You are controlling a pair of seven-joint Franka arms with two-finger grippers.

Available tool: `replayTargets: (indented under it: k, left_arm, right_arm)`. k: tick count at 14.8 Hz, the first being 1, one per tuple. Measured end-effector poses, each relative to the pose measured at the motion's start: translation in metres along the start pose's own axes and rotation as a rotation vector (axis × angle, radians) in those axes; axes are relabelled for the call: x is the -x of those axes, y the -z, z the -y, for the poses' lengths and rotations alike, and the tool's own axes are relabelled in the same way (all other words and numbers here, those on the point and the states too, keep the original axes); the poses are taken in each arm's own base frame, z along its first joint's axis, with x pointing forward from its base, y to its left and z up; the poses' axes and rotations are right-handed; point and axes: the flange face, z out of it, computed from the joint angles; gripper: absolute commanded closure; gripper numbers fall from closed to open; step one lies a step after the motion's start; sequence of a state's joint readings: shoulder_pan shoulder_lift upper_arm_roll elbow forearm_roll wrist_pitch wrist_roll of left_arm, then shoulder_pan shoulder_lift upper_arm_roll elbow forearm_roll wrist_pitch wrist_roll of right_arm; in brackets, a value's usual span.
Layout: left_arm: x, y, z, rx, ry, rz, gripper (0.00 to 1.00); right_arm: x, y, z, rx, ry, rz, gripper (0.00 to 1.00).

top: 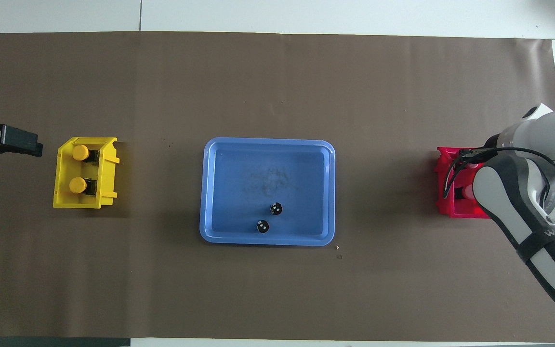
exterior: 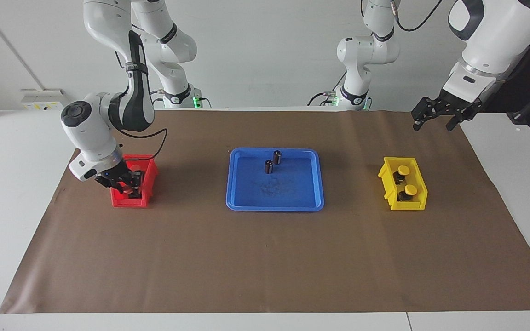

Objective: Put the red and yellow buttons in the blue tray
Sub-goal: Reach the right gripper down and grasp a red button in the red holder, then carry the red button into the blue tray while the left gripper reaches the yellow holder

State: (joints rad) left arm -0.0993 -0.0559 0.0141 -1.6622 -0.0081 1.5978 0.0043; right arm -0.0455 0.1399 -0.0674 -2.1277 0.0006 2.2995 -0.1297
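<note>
The blue tray (exterior: 274,205) (top: 268,159) lies mid-table. Two yellow buttons (exterior: 403,170) (exterior: 411,189) (top: 80,152) (top: 78,185) sit in a yellow bin (exterior: 419,203) toward the left arm's end. My right gripper (exterior: 128,187) reaches down into a red bin (exterior: 129,202) (top: 443,208) at the right arm's end. Its fingers are shut on a red button (top: 468,192) that sits inside the bin, mostly hidden by the hand and arm. My left gripper (exterior: 433,125) waits open in the air, up over the brown mat's edge beside the yellow bin.
Two small dark capless cylinders (exterior: 277,157) (exterior: 268,166) stand in the tray near its rim closest to the robots. A brown mat (exterior: 265,257) covers the table, with white table surface at both ends.
</note>
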Motion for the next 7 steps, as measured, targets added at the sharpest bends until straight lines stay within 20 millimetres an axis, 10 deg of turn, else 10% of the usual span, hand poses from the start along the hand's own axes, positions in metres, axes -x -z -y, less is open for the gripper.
replayTargets:
  k: [3, 7]
  left_arm:
    - [0.0, -0.001, 0.0, 0.0, 0.0, 0.002, 0.0]
    - [0.002, 0.0, 0.0, 0.0, 0.0, 0.001, 0.0]
  right_arm:
    - [-0.006, 0.015, -0.003, -0.003, 0.034, 0.021, 0.89]
    - [-0.024, 0.092, -0.011, -0.014, 0.042, 0.086, 0.89]
